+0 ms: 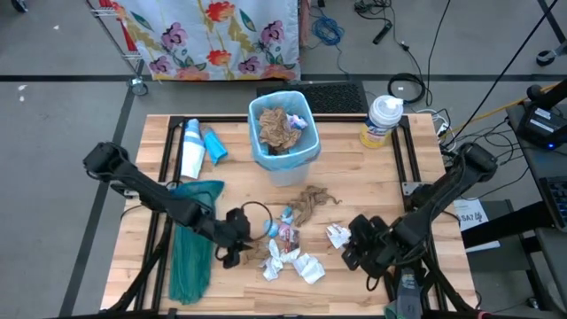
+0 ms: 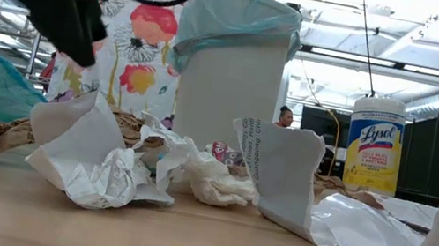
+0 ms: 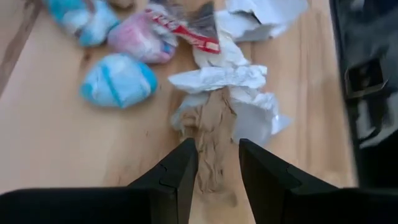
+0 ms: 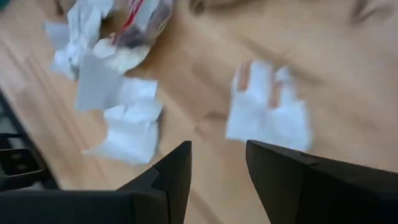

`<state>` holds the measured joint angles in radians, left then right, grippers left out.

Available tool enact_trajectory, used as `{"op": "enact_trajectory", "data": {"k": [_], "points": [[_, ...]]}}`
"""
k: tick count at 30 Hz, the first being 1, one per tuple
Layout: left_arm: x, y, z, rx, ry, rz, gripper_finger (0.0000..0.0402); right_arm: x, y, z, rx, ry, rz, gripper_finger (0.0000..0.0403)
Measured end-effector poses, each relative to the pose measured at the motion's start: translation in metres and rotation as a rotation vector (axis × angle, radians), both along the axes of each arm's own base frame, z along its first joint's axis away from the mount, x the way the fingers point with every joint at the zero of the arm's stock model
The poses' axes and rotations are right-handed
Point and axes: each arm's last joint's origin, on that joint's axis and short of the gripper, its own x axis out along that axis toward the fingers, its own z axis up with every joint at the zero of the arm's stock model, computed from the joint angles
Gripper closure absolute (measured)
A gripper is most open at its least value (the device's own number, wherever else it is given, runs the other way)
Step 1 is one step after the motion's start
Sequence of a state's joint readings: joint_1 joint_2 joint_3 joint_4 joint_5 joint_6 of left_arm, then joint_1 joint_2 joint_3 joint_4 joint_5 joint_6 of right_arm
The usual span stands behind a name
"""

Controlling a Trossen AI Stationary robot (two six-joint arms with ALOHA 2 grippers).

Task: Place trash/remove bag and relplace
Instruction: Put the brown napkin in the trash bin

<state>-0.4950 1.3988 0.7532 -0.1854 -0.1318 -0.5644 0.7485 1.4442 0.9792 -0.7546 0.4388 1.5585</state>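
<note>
While the white bin (image 1: 285, 159) is standing mid-table as landmark:
Bag: pale blue liner (image 1: 262, 105) is sitting in the bin, brown paper inside.
Trash: the trash (image 1: 288, 244) is lying loose just in front of the bin.
Left gripper (image 1: 232, 257): fingers are standing apart, straddling a brown scrap (image 3: 214, 124), likely lining up a pick.
Right gripper (image 1: 353, 251): is hovering open and empty beside a white scrap (image 4: 267, 112).

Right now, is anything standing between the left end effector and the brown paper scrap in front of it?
Nothing visible does. The left end effector is open, and the brown paper scrap lies directly ahead between its fingers, on bare table.
</note>
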Motion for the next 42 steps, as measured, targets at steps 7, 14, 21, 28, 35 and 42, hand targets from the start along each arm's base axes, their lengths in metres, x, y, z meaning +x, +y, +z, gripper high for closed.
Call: {"op": "enact_trajectory", "data": {"k": [7, 14, 21, 28, 35, 42], "points": [[0.012, -0.005, -0.020, 0.192, 0.084, -0.156, 0.0279, -0.004, 0.016, -0.013, 0.111, -0.072, -0.017, 0.0259], [0.023, -0.001, -0.050, 0.241, 0.183, -0.124, 0.0279, -0.009, 0.021, -0.013, 0.136, -0.082, -0.025, 0.0259], [0.035, -0.004, -0.042, 0.153, 0.217, -0.139, 0.0386, -0.008, 0.021, -0.013, 0.137, -0.083, -0.027, 0.0259], [0.043, -0.008, 0.004, 0.188, 0.303, -0.144, 0.0398, -0.009, 0.021, -0.013, 0.116, -0.077, -0.008, 0.0259], [0.048, -0.009, 0.061, 0.270, 0.358, -0.120, 0.0400, -0.011, 0.017, -0.014, 0.070, -0.064, -0.015, 0.0259], [0.053, 0.007, 0.118, 0.342, 0.342, -0.076, 0.0401, -0.012, 0.016, -0.015, 0.053, -0.057, -0.017, 0.0259]]}}
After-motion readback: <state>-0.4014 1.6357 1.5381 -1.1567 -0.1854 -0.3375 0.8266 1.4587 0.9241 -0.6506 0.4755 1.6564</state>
